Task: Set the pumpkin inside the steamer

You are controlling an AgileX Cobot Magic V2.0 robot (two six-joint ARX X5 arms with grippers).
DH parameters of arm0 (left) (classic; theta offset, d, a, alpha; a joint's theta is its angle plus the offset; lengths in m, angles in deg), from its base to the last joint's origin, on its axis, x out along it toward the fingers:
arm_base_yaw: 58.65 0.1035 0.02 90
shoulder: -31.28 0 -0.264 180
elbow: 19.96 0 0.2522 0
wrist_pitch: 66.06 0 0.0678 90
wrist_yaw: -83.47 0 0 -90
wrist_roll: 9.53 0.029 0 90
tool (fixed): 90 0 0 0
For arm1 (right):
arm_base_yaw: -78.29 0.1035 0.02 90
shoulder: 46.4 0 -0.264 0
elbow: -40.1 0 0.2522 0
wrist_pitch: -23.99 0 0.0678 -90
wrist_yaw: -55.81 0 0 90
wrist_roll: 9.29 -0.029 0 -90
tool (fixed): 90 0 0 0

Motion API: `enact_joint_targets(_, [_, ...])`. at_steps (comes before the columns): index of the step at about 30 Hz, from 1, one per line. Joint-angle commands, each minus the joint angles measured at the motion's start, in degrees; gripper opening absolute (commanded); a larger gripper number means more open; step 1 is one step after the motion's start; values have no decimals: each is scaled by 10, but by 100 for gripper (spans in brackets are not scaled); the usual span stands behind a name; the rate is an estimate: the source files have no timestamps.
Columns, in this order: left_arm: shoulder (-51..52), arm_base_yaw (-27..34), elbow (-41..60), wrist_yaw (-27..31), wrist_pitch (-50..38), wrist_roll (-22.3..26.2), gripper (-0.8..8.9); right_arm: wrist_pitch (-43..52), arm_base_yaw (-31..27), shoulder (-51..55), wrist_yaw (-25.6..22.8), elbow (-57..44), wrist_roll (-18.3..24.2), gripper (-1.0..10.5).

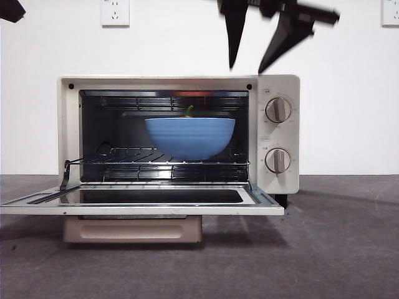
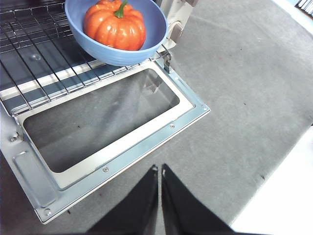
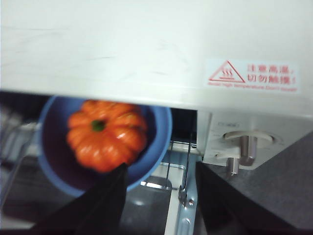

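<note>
Pumpkin (image 2: pixel 115 24) in bowl (image 2: pixel 146 41) on steamer (image 1: pixel 277 134) rack, at 7 o'clock below spread, empty right fingers (image 1: pixel 255 59); left fingers (image 2: pixel 160 172) clenched, farther.

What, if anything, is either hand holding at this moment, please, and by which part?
Nothing is held. The right hand hangs open above the steamer, and the left hand is shut on nothing. The pumpkin sits in the bowl.

The pumpkin (image 3: pixel 106 134) sits in a blue bowl (image 3: pixel 151 147) at centre left of the frame, under the steamer (image 3: pixel 146 44) top. A red warning sticker (image 3: pixel 251 75) shows upper right, knobs (image 3: pixel 247 147) lower right. The right gripper (image 3: pixel 161 205) jaws stand apart.
</note>
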Motion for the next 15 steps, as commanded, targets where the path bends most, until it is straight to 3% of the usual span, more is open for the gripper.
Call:
enact_joint_targets(1, [-2,-2,-4,1,-7,7,16,-18,20,37,-2,14,72,221])
enact_joint_targets(8, [-2,-2,-4,1,-7,2,16,-45,43,146,-6,-23,123,221])
enact_joint_targets(15, [-2,-2,-4,1,-7,0,16,-27,45,299,17,-170,133,221])
